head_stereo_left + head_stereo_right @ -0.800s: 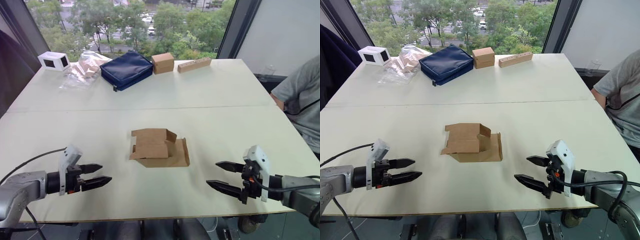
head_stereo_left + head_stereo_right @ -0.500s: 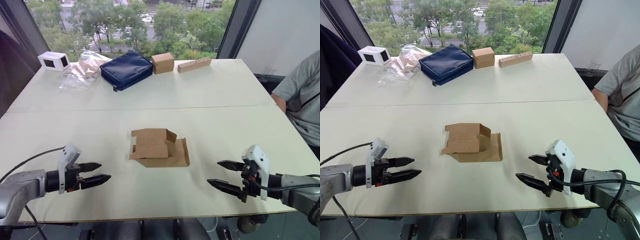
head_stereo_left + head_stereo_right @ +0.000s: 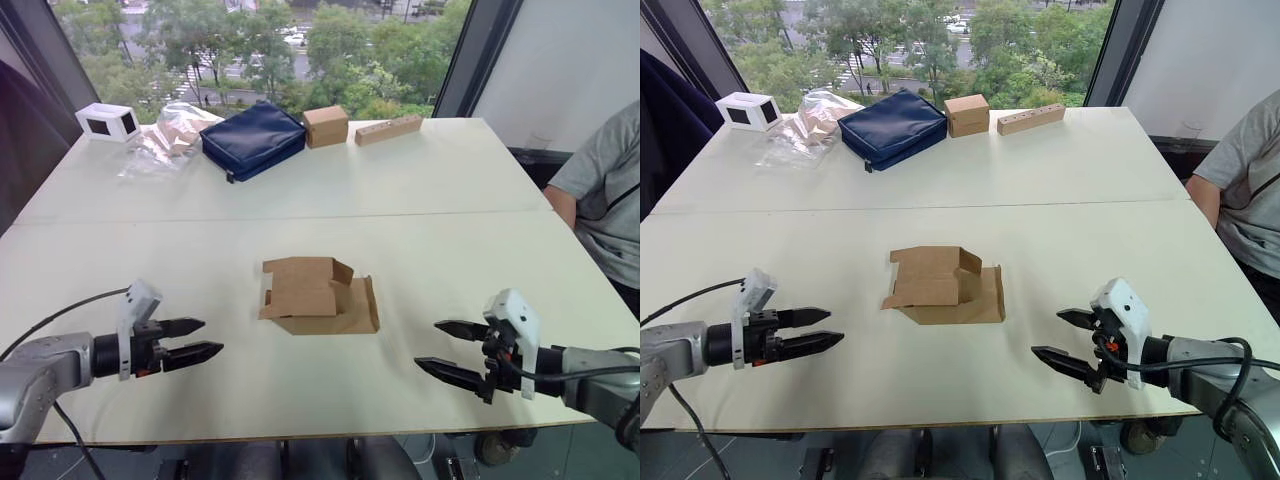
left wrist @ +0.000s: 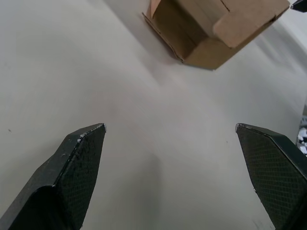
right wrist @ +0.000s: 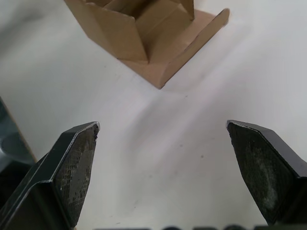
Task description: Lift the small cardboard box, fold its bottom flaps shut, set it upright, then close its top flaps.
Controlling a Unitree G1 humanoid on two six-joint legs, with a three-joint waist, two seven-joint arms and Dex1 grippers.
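The small cardboard box (image 3: 318,295) lies on its side at the middle of the white table (image 3: 420,190), plain brown, with both ends open. One wide flap (image 3: 362,305) lies flat on the table on its right, and shorter flaps (image 3: 268,297) stick out on its left. I cannot tell which end holds the bottom flaps and which the top flaps. My left gripper (image 3: 212,336) hovers open near the front edge, well to the left of the box and pointing at it. My right gripper (image 3: 427,344) is open too, off to the box's right. The box (image 4: 211,28) lies ahead of the left fingers, apart from them.
Along the far edge stand a white device (image 3: 107,121), a clear plastic bag (image 3: 165,140), a navy pouch (image 3: 253,139), a squat brown box (image 3: 325,125) and a long tan block (image 3: 388,129). A person in grey (image 3: 605,195) sits at the right side.
My left gripper has crept slightly away from the front edge. The right gripper and the box have stayed put. The person's arm has drawn back a little.
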